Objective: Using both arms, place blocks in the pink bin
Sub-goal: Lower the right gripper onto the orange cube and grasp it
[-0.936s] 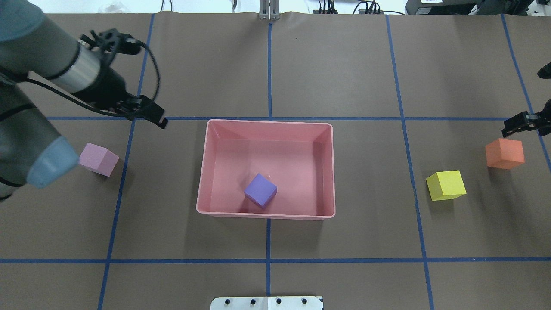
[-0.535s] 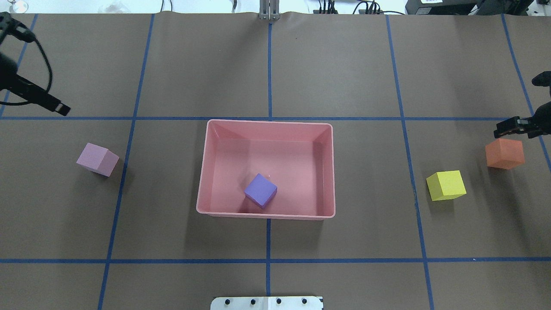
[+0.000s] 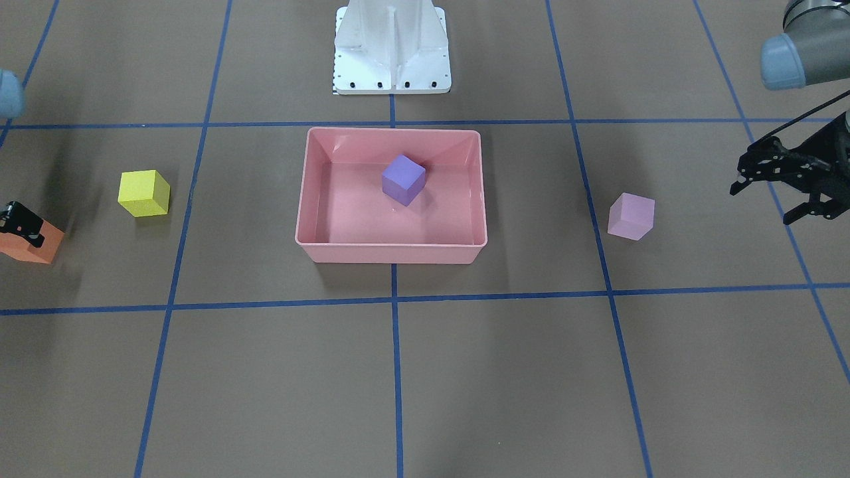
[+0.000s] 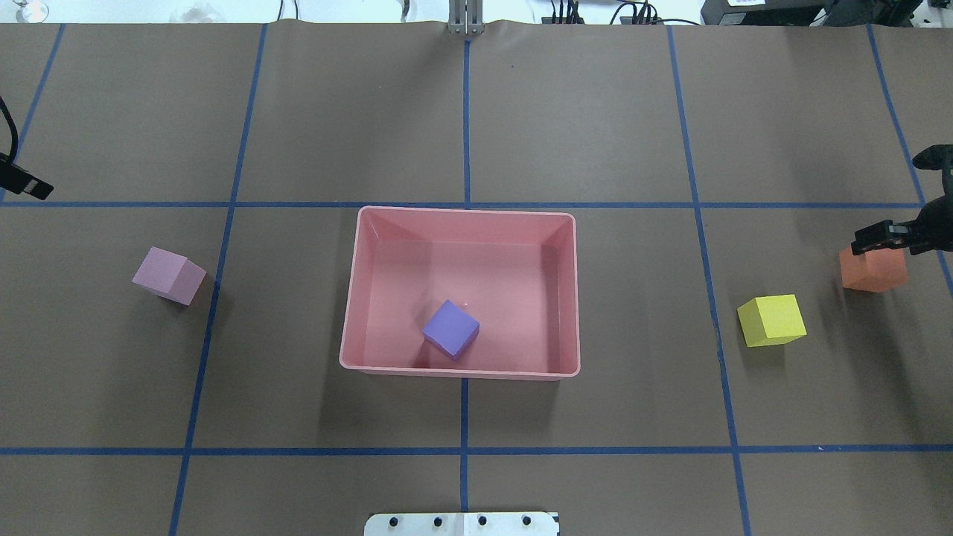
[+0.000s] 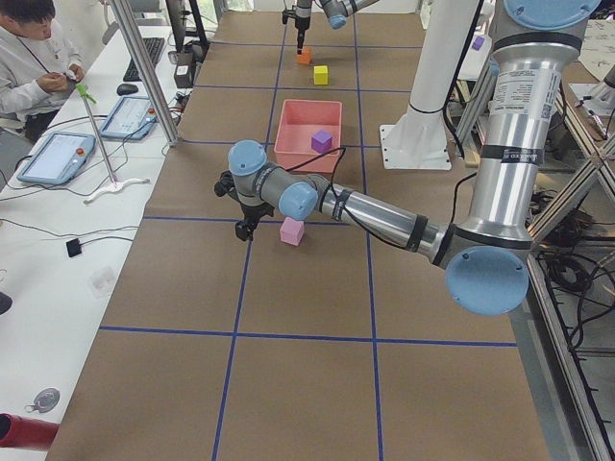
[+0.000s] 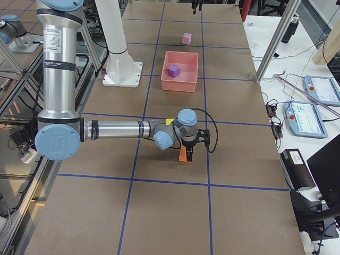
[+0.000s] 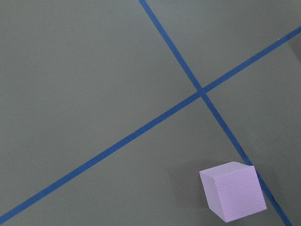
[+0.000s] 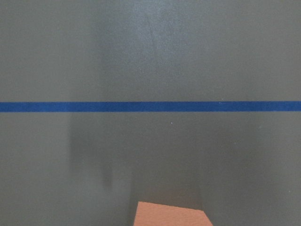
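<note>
The overhead camera looks forward and down on the bench (image 4: 595, 112); the front one faces it steeply, sides swapped, both centred on the pink bin (image 4: 356, 298). End cameras look lengthwise from afar. Wrist cameras sit close: left sees the lilac block (image 7: 233, 197), right the orange block (image 8: 171, 215).

On the left we've got open table all round the lilac cube (image 4: 169, 275). The left gripper (image 3: 762, 204) hangs well apart on its far-left side, jaws spread. A wide bare lane runs from that cube across to the pink bin (image 4: 467, 211). Inside, the violet cube (image 4: 450, 329) takes the near-middle floor, and we see the far half and right side free. Over on the right, the yellow cube (image 4: 772, 320) sits between the bin and the orange cube (image 4: 875, 274), slightly nearer. The right gripper (image 4: 882, 240) covers that cube's far top edge.
</note>
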Controlling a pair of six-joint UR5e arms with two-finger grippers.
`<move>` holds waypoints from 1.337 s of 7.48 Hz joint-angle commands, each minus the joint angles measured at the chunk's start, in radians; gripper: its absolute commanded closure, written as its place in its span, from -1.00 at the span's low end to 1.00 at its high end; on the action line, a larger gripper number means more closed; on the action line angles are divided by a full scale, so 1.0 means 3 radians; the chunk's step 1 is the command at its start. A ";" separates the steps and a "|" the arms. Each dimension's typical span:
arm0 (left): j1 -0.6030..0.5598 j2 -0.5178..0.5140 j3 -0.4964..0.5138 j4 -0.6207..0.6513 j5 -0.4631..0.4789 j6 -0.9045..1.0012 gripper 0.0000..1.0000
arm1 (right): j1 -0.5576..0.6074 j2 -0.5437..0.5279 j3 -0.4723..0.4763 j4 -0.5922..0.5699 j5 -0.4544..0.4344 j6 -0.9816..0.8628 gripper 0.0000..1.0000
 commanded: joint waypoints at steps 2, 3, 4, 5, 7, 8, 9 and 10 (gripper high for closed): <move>-0.0008 0.0007 0.0014 -0.0002 -0.0001 0.0008 -1.00 | -0.0111 -0.0018 0.0007 -0.0002 -0.0009 0.0107 0.18; -0.0003 0.0007 0.0024 -0.0002 -0.0001 0.0008 -1.00 | -0.0126 -0.0003 0.0027 -0.0007 -0.0004 0.0112 0.99; -0.0003 0.0007 0.0019 -0.0002 -0.0006 0.0003 -1.00 | -0.0126 0.0023 0.0144 -0.0053 0.0042 0.0117 1.00; 0.0002 0.0007 0.0019 -0.0002 -0.0006 0.0003 -1.00 | -0.0121 0.0073 0.0256 -0.0144 0.0133 0.0168 1.00; 0.0002 0.0007 0.0024 -0.0007 -0.0001 -0.0023 -1.00 | -0.0121 0.0435 0.0700 -0.0862 0.0293 0.0438 1.00; 0.0007 0.0002 0.0029 -0.0007 -0.0001 -0.0038 -1.00 | -0.0151 0.0746 0.0808 -0.1261 0.0288 0.0703 1.00; 0.0012 0.0002 0.0034 -0.0012 0.0010 -0.0043 -1.00 | -0.0273 0.0977 0.0820 -0.1336 0.0283 0.1019 1.00; 0.0017 0.0002 0.0044 -0.0012 0.0020 -0.0048 -1.00 | -0.0416 0.1222 0.0820 -0.1402 0.0262 0.1366 1.00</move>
